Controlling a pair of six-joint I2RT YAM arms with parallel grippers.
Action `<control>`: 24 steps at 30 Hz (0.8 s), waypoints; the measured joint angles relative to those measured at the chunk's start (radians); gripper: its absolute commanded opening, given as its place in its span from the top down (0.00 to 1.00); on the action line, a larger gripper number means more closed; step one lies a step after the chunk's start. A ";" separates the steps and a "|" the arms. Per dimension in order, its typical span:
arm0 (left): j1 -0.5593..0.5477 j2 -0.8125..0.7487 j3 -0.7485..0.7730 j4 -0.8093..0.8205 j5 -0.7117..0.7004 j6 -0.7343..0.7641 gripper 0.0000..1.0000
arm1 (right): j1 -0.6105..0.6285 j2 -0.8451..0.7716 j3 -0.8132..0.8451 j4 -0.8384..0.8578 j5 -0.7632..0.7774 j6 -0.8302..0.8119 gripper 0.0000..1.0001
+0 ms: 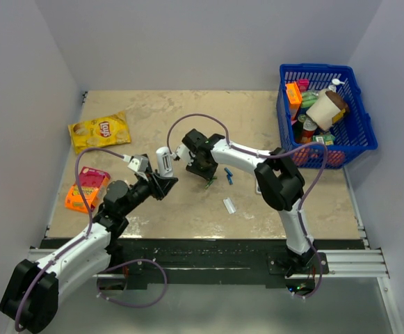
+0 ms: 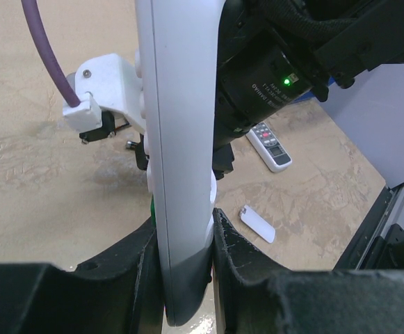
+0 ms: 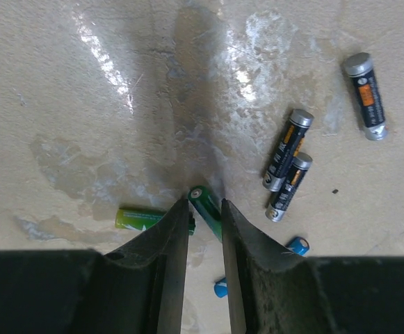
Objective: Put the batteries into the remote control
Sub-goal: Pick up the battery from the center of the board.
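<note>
My left gripper (image 2: 186, 243) is shut on the lower end of the white remote control (image 2: 181, 139), holding it upright above the table; in the top view the remote control (image 1: 165, 161) stands left of centre. My right gripper (image 3: 205, 202) points down at the table, jaws closing on a green battery (image 3: 210, 207) that slants between the tips. The other green battery (image 3: 138, 218) lies flat just left of them, its end behind my left fingertip (image 3: 177, 226). In the top view my right gripper (image 1: 207, 178) is just right of the remote.
Dark cells (image 3: 287, 149) and blue cells (image 3: 297, 245) lie right of my right gripper. The white back cover (image 1: 229, 205) lies nearer the arms. A grey-white remote (image 2: 270, 146), a yellow chips bag (image 1: 99, 130), an orange packet (image 1: 87, 188) and a blue basket (image 1: 360, 118) are around.
</note>
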 measured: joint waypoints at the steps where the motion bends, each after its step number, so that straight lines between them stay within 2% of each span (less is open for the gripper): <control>1: 0.000 0.000 0.000 0.000 0.000 0.000 1.00 | 0.001 0.006 0.000 0.001 0.000 -0.001 0.71; 8: 0.000 0.000 0.001 -0.001 0.000 0.000 1.00 | 0.006 0.018 0.000 0.000 0.003 -0.006 0.79; 12: 0.000 0.000 0.001 -0.001 0.000 0.000 1.00 | 0.006 0.018 0.000 0.003 0.005 -0.009 0.91; 17: 0.000 0.000 0.001 -0.001 0.000 0.000 1.00 | 0.006 0.016 0.000 0.005 0.006 -0.010 0.99; 24: 0.000 0.015 0.003 0.000 0.002 0.000 1.00 | 0.006 -0.032 -0.018 0.033 0.006 0.002 1.00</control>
